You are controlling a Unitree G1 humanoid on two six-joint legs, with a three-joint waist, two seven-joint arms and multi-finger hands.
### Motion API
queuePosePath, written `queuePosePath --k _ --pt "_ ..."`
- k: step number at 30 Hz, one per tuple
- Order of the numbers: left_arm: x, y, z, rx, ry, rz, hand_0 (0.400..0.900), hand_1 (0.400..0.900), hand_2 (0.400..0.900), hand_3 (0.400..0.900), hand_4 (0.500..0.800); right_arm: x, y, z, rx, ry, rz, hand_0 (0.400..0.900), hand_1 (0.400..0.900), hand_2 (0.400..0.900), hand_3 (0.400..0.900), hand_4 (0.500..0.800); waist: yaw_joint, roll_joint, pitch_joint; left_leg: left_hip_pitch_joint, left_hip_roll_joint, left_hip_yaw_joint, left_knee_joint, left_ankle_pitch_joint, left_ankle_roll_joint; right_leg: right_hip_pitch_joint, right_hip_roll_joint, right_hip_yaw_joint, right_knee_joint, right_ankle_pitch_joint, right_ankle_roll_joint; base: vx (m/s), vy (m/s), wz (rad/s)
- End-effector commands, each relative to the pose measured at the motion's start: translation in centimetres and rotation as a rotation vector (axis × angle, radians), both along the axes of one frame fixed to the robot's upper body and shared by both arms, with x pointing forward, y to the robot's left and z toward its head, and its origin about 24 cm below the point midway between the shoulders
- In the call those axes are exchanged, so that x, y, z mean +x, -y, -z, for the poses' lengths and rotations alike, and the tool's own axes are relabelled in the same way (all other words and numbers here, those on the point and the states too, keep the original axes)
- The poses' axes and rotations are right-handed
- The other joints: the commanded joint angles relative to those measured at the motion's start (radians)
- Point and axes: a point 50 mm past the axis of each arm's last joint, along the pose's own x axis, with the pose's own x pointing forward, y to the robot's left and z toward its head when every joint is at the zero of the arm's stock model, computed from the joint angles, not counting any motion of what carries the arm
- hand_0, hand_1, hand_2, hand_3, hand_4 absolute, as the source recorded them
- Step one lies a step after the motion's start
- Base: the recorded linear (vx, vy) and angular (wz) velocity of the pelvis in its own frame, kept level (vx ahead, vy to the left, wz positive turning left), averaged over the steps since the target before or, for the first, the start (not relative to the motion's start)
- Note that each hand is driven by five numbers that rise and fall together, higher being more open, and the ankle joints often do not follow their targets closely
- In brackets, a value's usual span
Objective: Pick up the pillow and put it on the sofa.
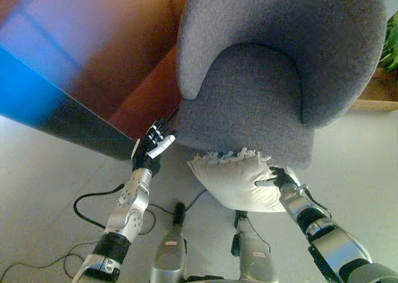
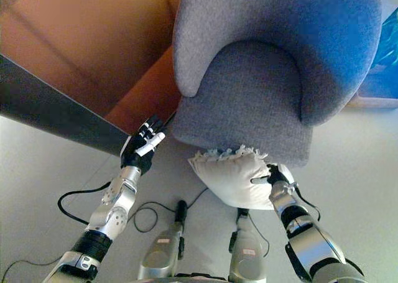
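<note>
A white pillow (image 1: 236, 180) with a fringed edge hangs just below the front edge of a grey armchair-style sofa (image 1: 261, 90). My right hand (image 1: 280, 178) is at the pillow's right side, thumb and fingers spread. My left hand (image 1: 153, 145) is raised at the sofa's front left corner, fingers straight, holding nothing. The pillow also shows in the right eye view (image 2: 233, 176) with the right hand (image 2: 273, 176) on it.
A brown wooden cabinet or wall panel (image 1: 106, 59) stands to the left of the sofa. A wooden planter edge with green leaves (image 1: 388, 53) is at the right. Light grey floor (image 1: 50, 171) lies around.
</note>
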Motion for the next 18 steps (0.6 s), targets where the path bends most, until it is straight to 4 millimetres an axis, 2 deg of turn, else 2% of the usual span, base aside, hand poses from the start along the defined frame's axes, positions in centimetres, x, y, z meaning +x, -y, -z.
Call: queuePosePath --k 1,7,18 --pt "1.8 0.4 -6.4 0.019 0.305 0.036 0.9 0.9 0.9 0.9 0.8 2.9 2.7 -4.7 -0.128 0.1 0.02 0.9 0.9 0.9 0.9 0.8 0.032 -0.022 0.022 -0.099 -0.017 -0.056 0.097 -0.032 0.01 0.046 -0.079 0.039 0.037 -0.062 0.111 -0.07 -0.013 -0.05" --pt "2.2 0.5 -8.2 0.02 0.367 0.043 0.9 0.9 0.9 0.9 0.8 3.8 3.7 -6.4 -0.137 0.124 0.041 0.9 0.9 0.9 0.9 0.8 0.036 -0.023 0.062 -0.127 -0.023 -0.049 0.115 -0.036 0.01 0.026 -0.079 0.034 0.031 -0.047 0.11 -0.05 -0.009 -0.03" --pt "2.5 0.9 -9.9 -0.004 0.431 0.043 0.9 0.9 0.9 0.9 0.8 5.7 3.1 -9.1 -0.133 0.173 -0.017 0.9 0.9 0.9 0.9 0.8 0.039 -0.015 0.075 -0.2 -0.044 -0.04 0.132 -0.037 0.015 -0.056 -0.09 0.019 0.039 -0.026 0.113 0.0 0.0 0.0"
